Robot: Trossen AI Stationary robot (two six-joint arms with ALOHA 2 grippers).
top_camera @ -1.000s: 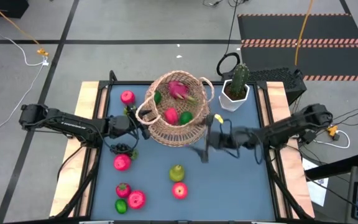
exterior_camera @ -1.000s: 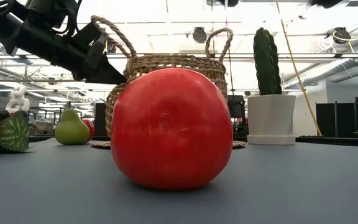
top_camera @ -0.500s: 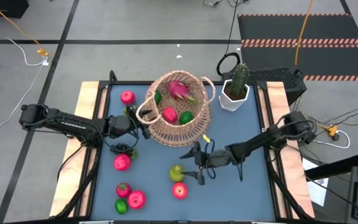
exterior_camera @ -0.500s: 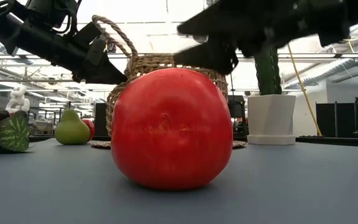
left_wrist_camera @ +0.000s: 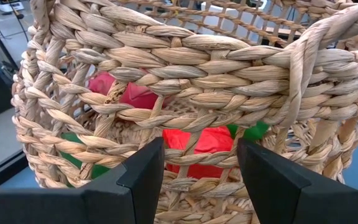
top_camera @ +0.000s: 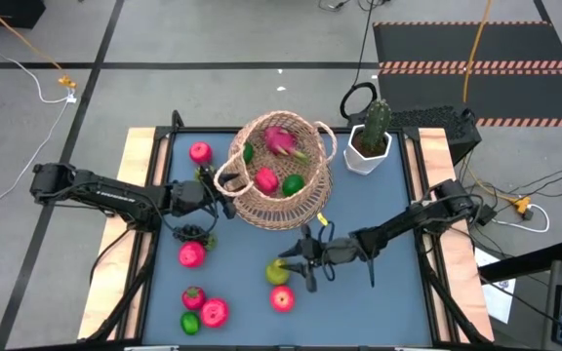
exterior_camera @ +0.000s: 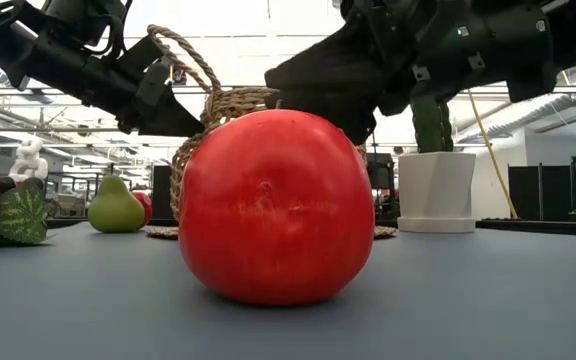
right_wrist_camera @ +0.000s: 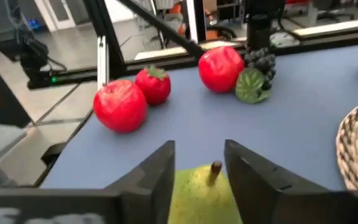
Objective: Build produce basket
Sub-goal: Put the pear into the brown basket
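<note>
The round woven basket (top_camera: 258,209) stands on the blue table, with a dragon fruit, a red apple and limes inside. My left gripper (top_camera: 224,202) is at its left side, by a loop handle (top_camera: 226,179), half open at the wall. A yellow-green pear (top_camera: 277,274) stands in front of the basket, and my right gripper (top_camera: 291,265) is closing around it. The low view hides this pear behind a big red apple (exterior_camera: 276,205). My left gripper is at the basket's woven wall (left_wrist_camera: 199,185) with its two fingers (left_wrist_camera: 143,177) part open, beside the loop handle (left_wrist_camera: 303,68). It comes from the table's left, slanting down. The basket's base rests on the table. My right gripper has the pear's body (right_wrist_camera: 184,190) between its two fingers (right_wrist_camera: 155,180), one on each side, just below the stem (right_wrist_camera: 216,167). The fingers reach in low from the table's right. The pear stands upright on the table.
Loose produce lies at the near left: red apples (top_camera: 192,254) (top_camera: 214,312), a grape bunch (top_camera: 195,234), a lime (top_camera: 190,322) and another apple (top_camera: 282,298) near the pear. An apple (top_camera: 200,152) lies far left. A potted cactus (top_camera: 370,139) stands far right.
My right gripper has swung from beside the basket's right side toward the near-left, come down to the pear, and drawn its fingers in around it. The pear and the basket have stayed in place.
</note>
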